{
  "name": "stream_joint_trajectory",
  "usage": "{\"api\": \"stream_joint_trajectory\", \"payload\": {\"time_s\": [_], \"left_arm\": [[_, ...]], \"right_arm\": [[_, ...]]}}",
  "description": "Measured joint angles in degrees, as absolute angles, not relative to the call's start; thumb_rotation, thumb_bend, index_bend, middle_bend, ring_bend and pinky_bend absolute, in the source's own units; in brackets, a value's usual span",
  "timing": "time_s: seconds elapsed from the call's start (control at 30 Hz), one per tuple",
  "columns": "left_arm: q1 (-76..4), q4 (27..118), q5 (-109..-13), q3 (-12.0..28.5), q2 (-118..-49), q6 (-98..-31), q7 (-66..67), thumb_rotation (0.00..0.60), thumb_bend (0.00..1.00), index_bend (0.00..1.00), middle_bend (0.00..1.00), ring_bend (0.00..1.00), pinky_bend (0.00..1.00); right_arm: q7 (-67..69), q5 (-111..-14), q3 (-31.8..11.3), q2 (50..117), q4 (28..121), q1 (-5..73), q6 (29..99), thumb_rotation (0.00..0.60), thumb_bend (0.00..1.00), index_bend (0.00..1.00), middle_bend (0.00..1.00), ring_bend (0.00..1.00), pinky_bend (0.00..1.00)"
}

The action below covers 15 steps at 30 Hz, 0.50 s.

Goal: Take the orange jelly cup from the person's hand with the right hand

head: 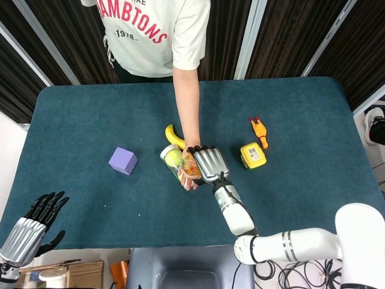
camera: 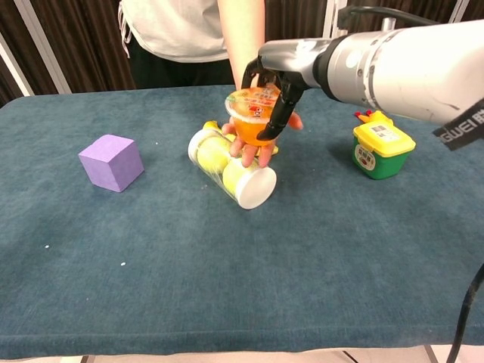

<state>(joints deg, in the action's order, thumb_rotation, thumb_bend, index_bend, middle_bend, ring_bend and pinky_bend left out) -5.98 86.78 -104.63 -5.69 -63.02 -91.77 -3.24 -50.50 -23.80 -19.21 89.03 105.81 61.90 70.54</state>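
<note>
The orange jelly cup (camera: 252, 117) sits on the person's upturned palm (camera: 253, 153) above the table's middle. My right hand (camera: 281, 76) comes in from the right; its dark fingers (camera: 281, 113) curl down the cup's right side and over its back rim, gripping it. From the head view the cup (head: 190, 167) shows just left of my right hand (head: 210, 163), with the person's fingertips (head: 191, 183) under it. My left hand (head: 30, 224) hangs open off the table's near left corner, holding nothing.
A clear tube of yellow balls (camera: 231, 168) lies right under the person's hand, beside a banana (head: 173, 136). A purple cube (camera: 111, 162) sits to the left. A yellow-green box (camera: 383, 147) and a rubber chicken (head: 259, 130) lie to the right.
</note>
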Motion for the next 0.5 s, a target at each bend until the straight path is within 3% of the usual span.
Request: {"api": "stream_joint_trajectory", "payload": {"time_s": [0.17,0.33,0.5], "left_arm": [[-5.93,86.75,-104.64,-5.74,-63.04,-91.78,-3.18,0.6,0.37,0.0,0.03,0.02,0.11],[-5.96,86.81,-104.69,-5.8,-63.1,-91.63,-2.92,0.6,0.37,0.0,0.03,0.02,0.11],[-5.87,86.91,-104.64,-5.83,-63.1,-91.72,-2.82,0.6,0.37,0.0,0.03,0.02,0.11]], "right_arm": [[-49.36,-27.35,-18.7,88.85,106.37,61.35,72.72,0.6,0.16,0.6,0.5,0.52,0.59],[-46.95,-34.23,-17.52,86.99,109.18,59.27,75.24,0.6,0.16,0.6,0.5,0.52,0.59],[-42.22,-46.13,-13.31,81.4,115.81,53.7,78.56,0.6,0.16,0.58,0.5,0.52,0.59]]}}
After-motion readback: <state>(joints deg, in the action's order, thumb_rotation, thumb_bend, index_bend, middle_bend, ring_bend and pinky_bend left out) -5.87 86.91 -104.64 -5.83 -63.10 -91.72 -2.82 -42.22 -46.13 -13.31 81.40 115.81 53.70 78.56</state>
